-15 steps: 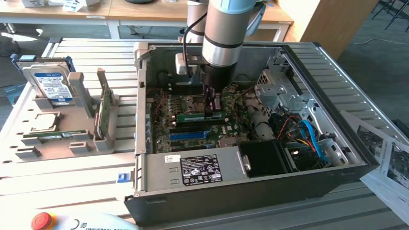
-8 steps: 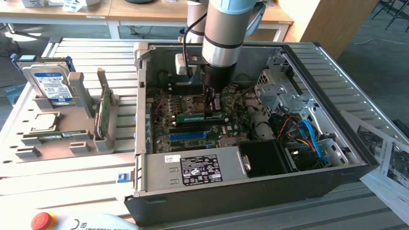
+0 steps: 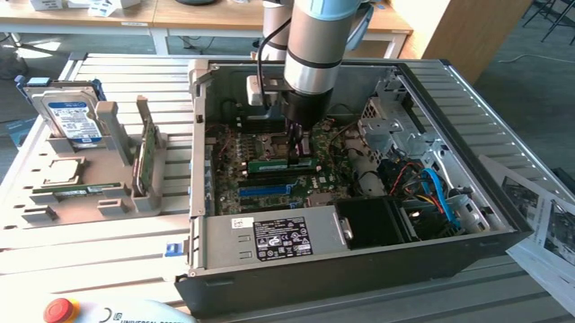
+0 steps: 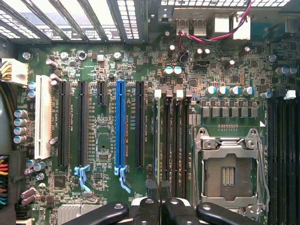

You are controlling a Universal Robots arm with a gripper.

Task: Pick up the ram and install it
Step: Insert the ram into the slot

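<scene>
So the slatted table (image 3: 117, 74) has an open PC case (image 3: 359, 276) lying on its side, and the Universal Robots arm (image 3: 316, 40) comes straight down into the middle of the case, blocking a good bit of the board in the exterior view. At the near end of the case sits the power supply (image 3: 225, 250) with a black label (image 3: 280, 239), print too small to read. Outside the case, on the exterior view's left, there's a grey holder tray (image 3: 115, 202) with a hard drive (image 3: 72, 118) standing in it (blue and white sticker, can't read it) and a broader green card (image 3: 147, 158) on edge. Outside the case on the exterior view's right, some printed sheets (image 3: 539, 222). In front of the case is a pendant (image 3: 134, 315) reading "UNIVERSAL" plus a cut-off word, with a red button (image 3: 59, 310). Inside the case, blue cables (image 3: 433, 185) bunch up well off to the side. On the motherboard (image 4: 98, 65) you get a white slot (image 4: 43, 117), a blue slot (image 4: 120, 124) and the empty CPU socket (image 4: 228, 174). The ram (image 3: 274, 163) stands on edge at the memory slots mid-case, and the gripper (image 4: 158, 186) is clamped tight on it; can't tell if it's fully seated.
</scene>
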